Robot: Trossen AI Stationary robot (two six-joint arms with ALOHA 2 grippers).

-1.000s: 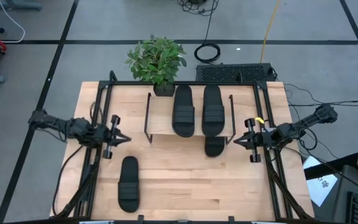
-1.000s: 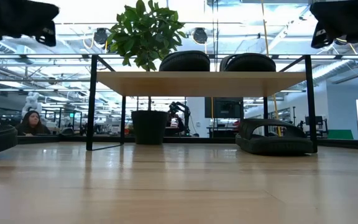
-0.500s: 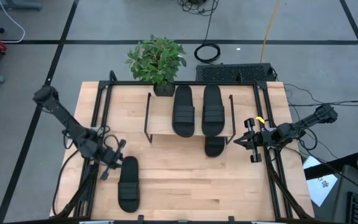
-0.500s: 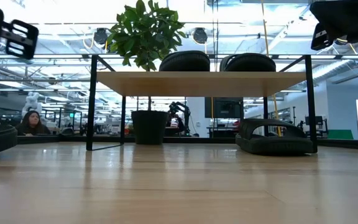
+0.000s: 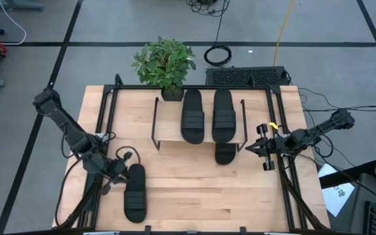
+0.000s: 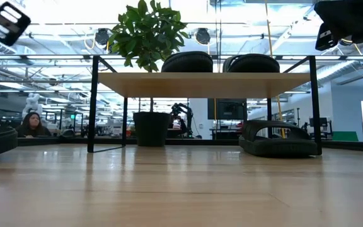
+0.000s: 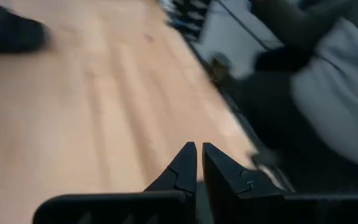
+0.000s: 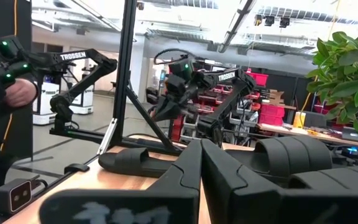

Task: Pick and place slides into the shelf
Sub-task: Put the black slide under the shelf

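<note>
The left gripper (image 5: 124,171) is swinging toward the near left part of the table (image 5: 194,196); a second ago it was hovering beside the left rail, level with the shelf (image 5: 170,124), and now it is arriving just beside the heel end of the lone slide (image 5: 135,192) lying on the near left boards. Its fingers (image 7: 185,165) are pressed almost together, gripping nothing. In the low view it is showing only at the upper left corner, though it has come down a little.

The right gripper (image 5: 252,148) is keeping its place by the right rail, jaws fully closed and empty, unchanged.

Two slides (image 5: 203,115) are resting side by side on the shelf's top board, and a fourth slide (image 5: 225,153) is lying on the table beneath its right end, as before. A potted plant (image 5: 165,65) is standing behind the shelf.
</note>
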